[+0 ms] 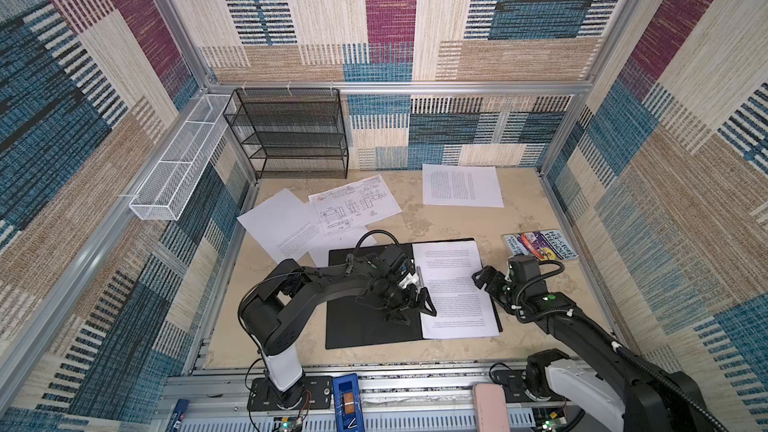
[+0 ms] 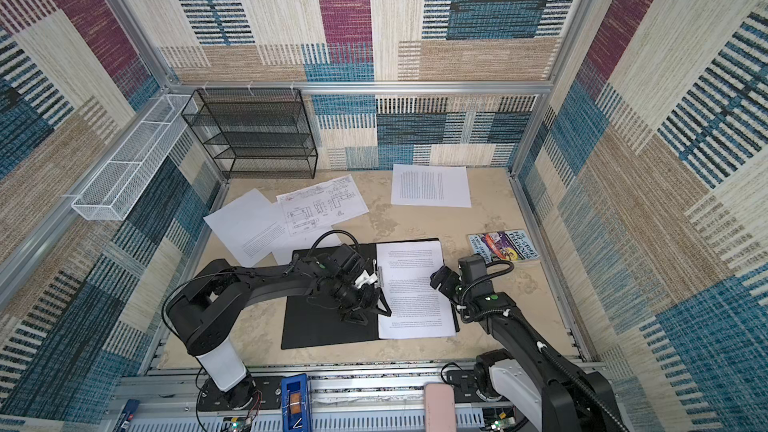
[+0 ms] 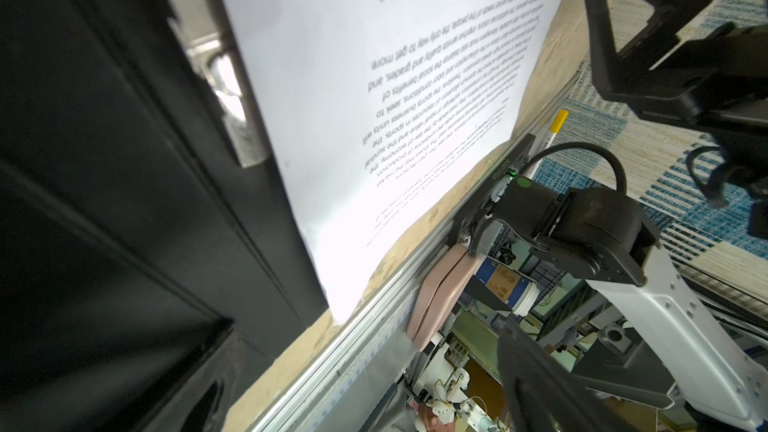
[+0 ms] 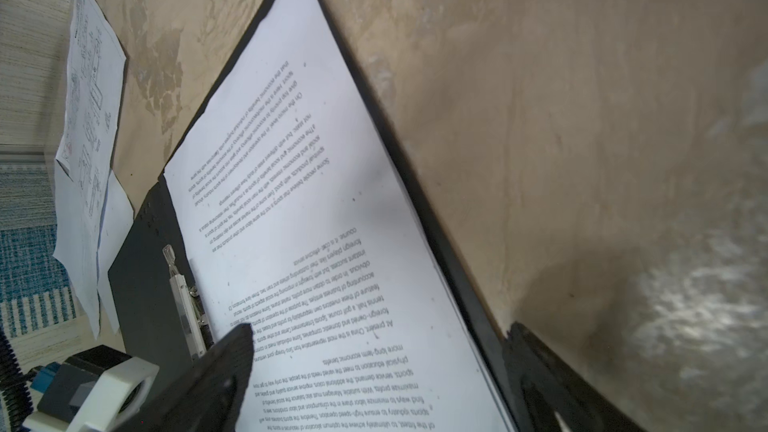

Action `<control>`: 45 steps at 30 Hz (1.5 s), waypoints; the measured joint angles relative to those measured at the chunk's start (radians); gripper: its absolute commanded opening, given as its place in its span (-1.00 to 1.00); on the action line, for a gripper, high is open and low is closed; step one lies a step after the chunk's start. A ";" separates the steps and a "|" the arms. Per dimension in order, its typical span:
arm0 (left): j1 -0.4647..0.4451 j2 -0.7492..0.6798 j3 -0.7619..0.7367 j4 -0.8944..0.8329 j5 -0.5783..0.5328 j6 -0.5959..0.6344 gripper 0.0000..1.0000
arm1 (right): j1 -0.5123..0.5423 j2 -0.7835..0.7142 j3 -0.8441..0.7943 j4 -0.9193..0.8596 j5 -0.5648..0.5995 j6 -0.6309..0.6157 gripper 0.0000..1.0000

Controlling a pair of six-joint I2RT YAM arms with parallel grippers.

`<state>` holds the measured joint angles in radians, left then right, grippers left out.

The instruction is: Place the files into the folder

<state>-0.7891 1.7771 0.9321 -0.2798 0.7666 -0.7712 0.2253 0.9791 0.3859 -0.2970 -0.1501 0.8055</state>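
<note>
Fingers (image 1: 429, 303) of the left gripper (image 1: 414, 312) stand spread wide and hold nothing. They hang over the spine-side edge of the one printed sheet (image 1: 453, 284) lying in the open folder (image 1: 365, 326), and whether a tip touches the paper cannot be told. Across that sheet, the right gripper (image 1: 484, 278) is likewise wide open and empty, poised over the sheet's outer edge. Just beside the left fingers runs the metal clip (image 4: 183, 305), and the sheet's edge seems to lie alongside it, not under it. The sheet appears to overhang the folder's edge nearest the arm bases, so the step looks like squaring it up. That is best done by nudging it away from the bases with flat tips on both sides, with pressure light enough that the paper slides and does not buckle. Well beyond the fingers, other files wait on the table (image 1: 415, 218): a drawing sheet (image 1: 353, 205), a text sheet (image 1: 278, 222) overlapping it, and another text sheet (image 1: 461, 184) lying apart. Beyond the right gripper lies a paperback book (image 1: 540, 245), best left alone.
</note>
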 measured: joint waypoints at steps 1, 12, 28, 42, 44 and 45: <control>0.000 0.000 0.000 0.001 0.000 -0.002 0.97 | 0.000 0.026 0.021 0.009 0.000 -0.012 0.93; 0.000 -0.001 -0.006 0.006 0.000 -0.011 0.97 | 0.000 0.145 0.057 0.092 -0.026 -0.064 0.91; 0.002 -0.004 -0.021 0.023 0.004 -0.015 0.97 | 0.000 0.270 0.092 0.177 -0.033 -0.088 0.90; 0.005 0.003 -0.024 0.039 0.023 -0.019 0.97 | 0.000 0.269 0.079 0.213 -0.049 -0.079 0.89; 0.006 0.006 -0.021 0.037 0.026 -0.020 0.97 | 0.000 0.240 0.066 0.202 -0.050 -0.069 0.90; 0.006 0.008 -0.020 0.035 0.027 -0.023 0.97 | 0.000 0.227 0.060 0.201 -0.050 -0.065 0.90</control>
<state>-0.7834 1.7851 0.9123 -0.2443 0.7937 -0.7940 0.2253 1.2064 0.4454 -0.0956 -0.2001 0.7406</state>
